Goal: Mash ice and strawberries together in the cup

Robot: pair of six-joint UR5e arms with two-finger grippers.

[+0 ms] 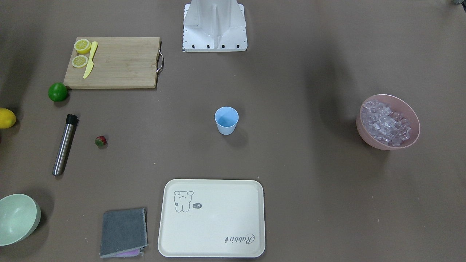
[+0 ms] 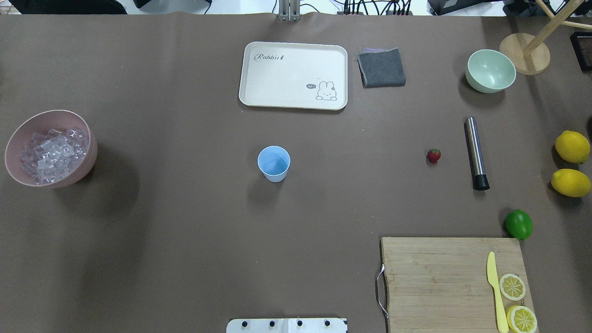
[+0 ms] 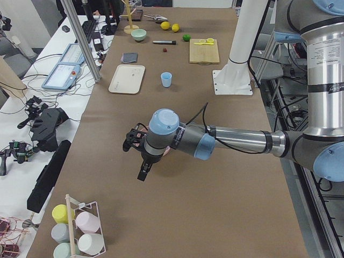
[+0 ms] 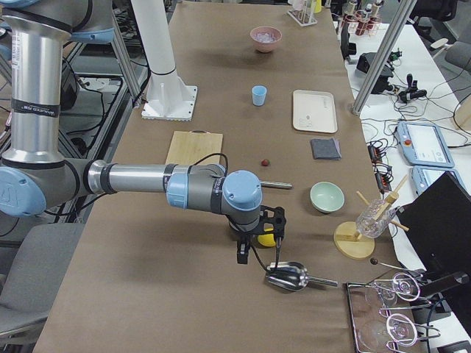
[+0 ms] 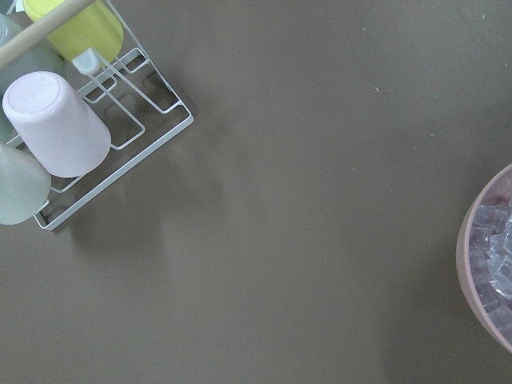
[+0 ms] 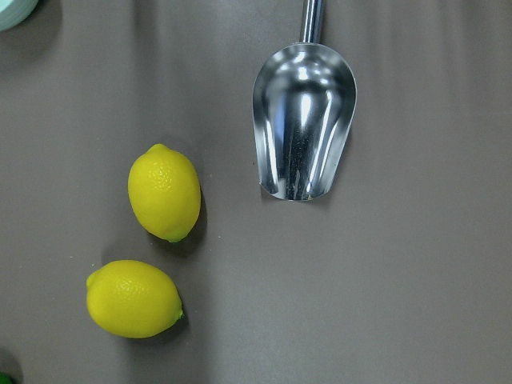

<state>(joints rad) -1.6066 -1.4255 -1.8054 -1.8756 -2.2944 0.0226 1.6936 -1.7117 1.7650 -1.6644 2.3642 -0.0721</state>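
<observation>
The light-blue cup (image 1: pixel 226 120) (image 2: pixel 274 163) stands upright in the middle of the table with nothing in it. Ice (image 1: pixel 385 122) (image 2: pixel 53 148) (image 5: pixel 496 248) fills a pink bowl (image 1: pixel 364 131) (image 2: pixel 88 159) at the robot's left end. A small red strawberry (image 1: pixel 101 141) (image 2: pixel 434 156) lies on the robot's right side beside a steel muddler (image 1: pixel 64 145) (image 2: pixel 476 152). My left gripper (image 3: pixel 138 156) hangs over the table near the pink bowl. My right gripper (image 4: pixel 259 239) hovers above two lemons (image 6: pixel 164 192). Both show only in side views; the right one is open, but I cannot tell whether the left one is open or shut.
A wooden board (image 2: pixel 444 282) carries lemon halves and a yellow knife (image 2: pixel 496 291). A lime (image 2: pixel 519 224), a cream tray (image 2: pixel 259 92), a grey cloth (image 2: pixel 381 68) and a green bowl (image 2: pixel 490 70) are spread around. A metal scoop (image 6: pixel 304 128) and a cup rack (image 5: pixel 120 136) lie at the ends.
</observation>
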